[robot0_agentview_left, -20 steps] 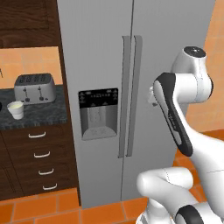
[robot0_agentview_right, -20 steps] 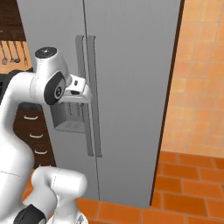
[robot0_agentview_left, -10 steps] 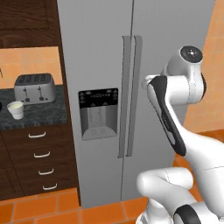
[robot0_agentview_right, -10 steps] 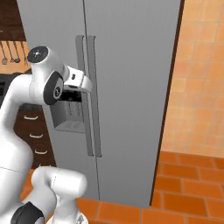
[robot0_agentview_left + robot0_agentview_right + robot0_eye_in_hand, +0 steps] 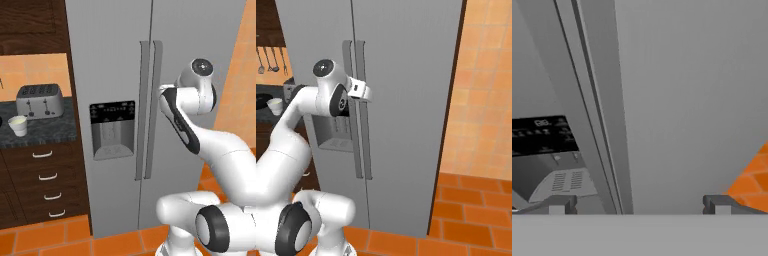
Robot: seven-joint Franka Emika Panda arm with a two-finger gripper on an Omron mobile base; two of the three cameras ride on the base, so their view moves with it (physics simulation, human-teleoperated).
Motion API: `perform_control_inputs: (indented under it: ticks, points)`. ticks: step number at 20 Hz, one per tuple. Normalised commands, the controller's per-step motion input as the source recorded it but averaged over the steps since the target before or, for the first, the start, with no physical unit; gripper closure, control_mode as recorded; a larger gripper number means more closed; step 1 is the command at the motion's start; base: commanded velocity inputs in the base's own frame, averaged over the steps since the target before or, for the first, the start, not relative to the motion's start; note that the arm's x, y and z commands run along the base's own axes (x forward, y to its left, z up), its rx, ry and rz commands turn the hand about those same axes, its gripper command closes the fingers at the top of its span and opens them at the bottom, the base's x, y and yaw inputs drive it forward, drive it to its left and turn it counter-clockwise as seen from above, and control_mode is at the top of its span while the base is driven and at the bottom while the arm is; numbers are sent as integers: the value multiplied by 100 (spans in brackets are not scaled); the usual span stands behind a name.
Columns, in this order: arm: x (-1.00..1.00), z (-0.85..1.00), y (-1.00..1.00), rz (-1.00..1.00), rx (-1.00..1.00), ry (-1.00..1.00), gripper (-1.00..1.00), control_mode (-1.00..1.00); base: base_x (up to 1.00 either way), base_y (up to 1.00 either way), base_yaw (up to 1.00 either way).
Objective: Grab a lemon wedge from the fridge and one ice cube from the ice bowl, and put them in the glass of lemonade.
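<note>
The fridge (image 5: 190, 45) stands with both doors closed, so the lemon wedge is hidden. Its two long handles (image 5: 150, 110) run down the middle, and the black-panelled dispenser (image 5: 112, 127) is in the left door. My gripper (image 5: 367, 92) hovers just in front of the handles at upper-handle height. In the hand view the gripper (image 5: 638, 206) is open, its fingertips (image 5: 557, 205) wide apart with nothing between them, and the handles (image 5: 594, 115) stand a little ahead. The glass of lemonade (image 5: 18, 125) sits on the dark counter to the left. The ice bowl (image 5: 260, 101) is cut off at the frame's left edge.
A silver toaster (image 5: 40, 99) stands behind the cup on the counter (image 5: 45, 134). Dark wood drawers (image 5: 45, 185) fill the space below it. Orange tiled wall (image 5: 486, 90) and orange floor (image 5: 471, 215) lie right of the fridge. Utensils (image 5: 271, 60) hang on the wall.
The arm has folded upward and carried the hand closer to the fridge handles. The jaws stayed wide apart, and the doors stayed closed.
</note>
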Motion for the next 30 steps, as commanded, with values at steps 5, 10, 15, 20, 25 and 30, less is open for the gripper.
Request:
perform_control_inputs:
  ticks: [5,10,15,20,25,30]
  points:
    - [86,-34,-3,2,0,6,-100,-100,0,0,0]
    - [30,-15,1,2,0,0,-100,-100,0,0,0]
    - [30,-20,10,2,0,0,-100,-100,0,0,0]
    - [31,-7,7,1,0,0,-100,-100,0,0,0]
    - [3,0,5,2,0,0,-100,-100,0,0,0]
    - [23,-9,7,4,0,0,-100,-100,0,0,0]
